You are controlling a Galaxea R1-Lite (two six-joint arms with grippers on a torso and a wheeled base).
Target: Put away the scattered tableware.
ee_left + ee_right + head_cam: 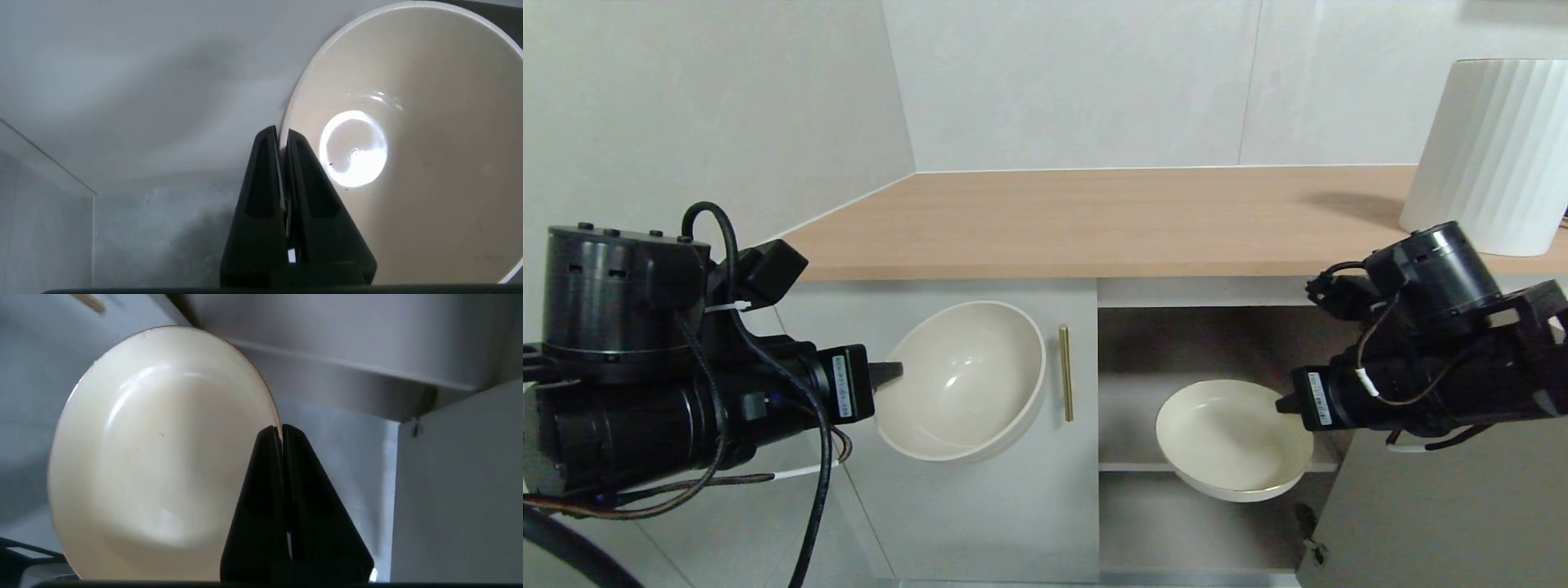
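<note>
My left gripper (890,373) is pinched tight on the rim of the deep bowl (964,380). The two fingers are close together with the thin edge between them. The bowl sticks out from the gripper toward the middle of the cabinet. It is tipped, so I can see its inside. It hangs in the air in front of the closed door (980,506), just beside the gold handle (1065,371).

My right gripper (1286,402) is clamped on the rim of the shallow bowl (1229,437) in the same way. This bowl also points toward the middle, away from the gripper. It hangs in front of the open side of the cabinet, at the front edge of the shelf (1127,468). I cannot tell if it touches the shelf.

Here is what matters, I think. The open side is on the right, and the right arm is much nearer to it. Its bowl only has to go straight back, deeper in, and then down onto the shelf. The deep bowl is on the wrong side of the handle. It would have to slide right, past the door's edge, before it could go in. The two bowls are apart now, but could bump if both go at once.
</note>
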